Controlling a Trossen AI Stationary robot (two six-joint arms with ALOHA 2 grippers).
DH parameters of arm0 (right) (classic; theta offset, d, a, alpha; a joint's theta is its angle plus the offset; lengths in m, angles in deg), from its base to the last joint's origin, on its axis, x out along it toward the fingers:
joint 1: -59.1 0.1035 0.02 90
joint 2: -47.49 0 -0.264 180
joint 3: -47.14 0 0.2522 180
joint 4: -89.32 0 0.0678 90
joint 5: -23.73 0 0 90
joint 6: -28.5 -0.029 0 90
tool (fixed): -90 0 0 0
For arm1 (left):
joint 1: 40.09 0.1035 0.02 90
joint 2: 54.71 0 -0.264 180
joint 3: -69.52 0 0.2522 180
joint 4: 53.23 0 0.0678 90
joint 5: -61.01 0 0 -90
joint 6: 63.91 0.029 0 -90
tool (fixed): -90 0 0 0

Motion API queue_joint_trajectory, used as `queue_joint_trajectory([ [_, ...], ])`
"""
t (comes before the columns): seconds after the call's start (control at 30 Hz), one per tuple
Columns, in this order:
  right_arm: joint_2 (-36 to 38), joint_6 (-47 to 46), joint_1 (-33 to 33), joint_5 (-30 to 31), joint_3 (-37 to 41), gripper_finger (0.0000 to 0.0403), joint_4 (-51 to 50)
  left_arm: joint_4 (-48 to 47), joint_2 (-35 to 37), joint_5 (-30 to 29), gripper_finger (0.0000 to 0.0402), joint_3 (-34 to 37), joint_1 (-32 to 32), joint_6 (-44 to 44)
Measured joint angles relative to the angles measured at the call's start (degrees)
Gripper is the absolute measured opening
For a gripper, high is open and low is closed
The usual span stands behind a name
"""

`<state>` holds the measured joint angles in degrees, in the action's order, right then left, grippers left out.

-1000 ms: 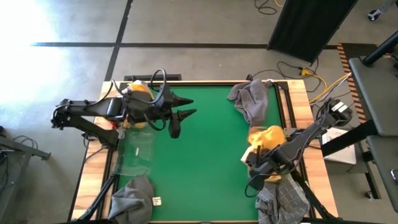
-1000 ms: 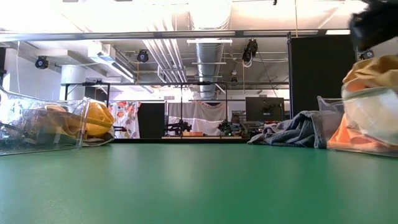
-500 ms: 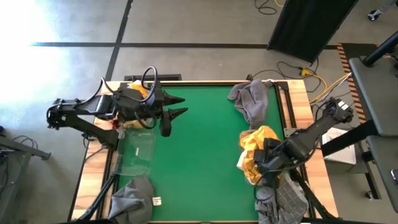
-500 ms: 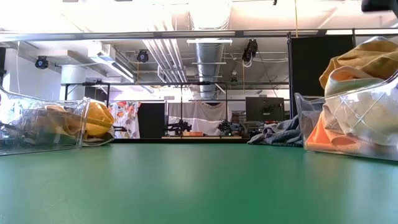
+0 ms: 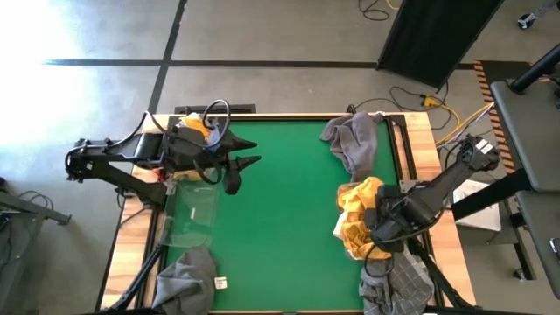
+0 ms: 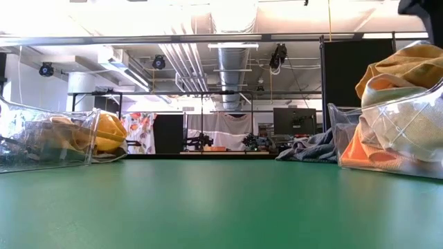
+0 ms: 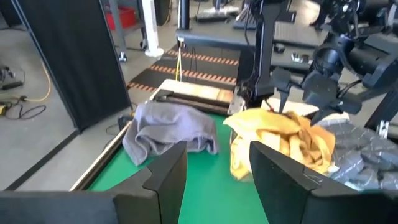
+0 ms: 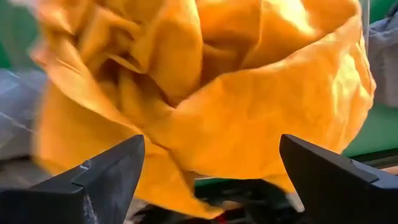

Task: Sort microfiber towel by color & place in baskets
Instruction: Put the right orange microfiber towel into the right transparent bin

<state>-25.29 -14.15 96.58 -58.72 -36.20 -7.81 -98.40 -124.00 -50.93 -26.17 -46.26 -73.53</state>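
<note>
A heap of orange-yellow towels [image 5: 359, 214] fills an upright see-through bin [image 6: 346, 135] at the table's right. My right gripper [image 5: 374, 229] is open just above the heap. In the right wrist view its fingers stand wide apart on either side of the orange cloth [image 8: 205, 81]. My left gripper [image 5: 241, 164] is open and empty above the green mat at the far left. One orange towel [image 5: 197, 127] lies under the left arm. A second clear bin [image 5: 192, 210] stands at the left edge. A grey towel [image 5: 354, 140] lies at the far right. My right gripper has its two open fingers [image 8: 112, 171] above the orange heap [image 8: 249, 124], pointing nearly straight down. The cloth hides the fingertips' inner sides, so I cannot tell whether they touch the towels or the bin.
Grey towels lie heaped at the near right [image 5: 398, 280] and at the near left corner [image 5: 188, 276], one with a white tag [image 5: 220, 283]. The middle of the green mat [image 5: 280, 227] is bare. Wooden rails border the table on the left and right.
My right gripper has gone toward the far edge, up above the orange heap. The bin with the orange towels has shifted toward the table's left, and the cloth has spread out. My left gripper has drawn back a little toward the left edge.
</note>
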Motion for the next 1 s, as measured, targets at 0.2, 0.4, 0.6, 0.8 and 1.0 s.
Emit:
queue_joint_trajectory([
  [0.2,-1.26,13.04,-2.68,0.02,6.59,0.0375,6.86,-0.64,0.0,0.01,0.016,0.0,0.0,0.01],
  [0.4,-1.52,16.62,-10.35,-4.9,18.45,0.0375,23.45,-0.83,0.02,0.02,0.016,0.0,0.0,0.12],
  [0.6,-4.11,13.8,-15.9,-12.04,26.77,0.0375,33.35,-1.22,0.02,0.02,0.016,0.0,0.0,0.12],
  [0.8,-3.5,11.81,-16.16,-15.11,26.33,0.0374,29.22,-1.27,0.04,0.02,0.016,0.0,0.0,0.13],
  [1.0,0.61,7.82,-15.75,-15.96,15.87,0.0374,17.04,-1.3,0.34,0.02,0.016,0.0,0.02,1.02],
])
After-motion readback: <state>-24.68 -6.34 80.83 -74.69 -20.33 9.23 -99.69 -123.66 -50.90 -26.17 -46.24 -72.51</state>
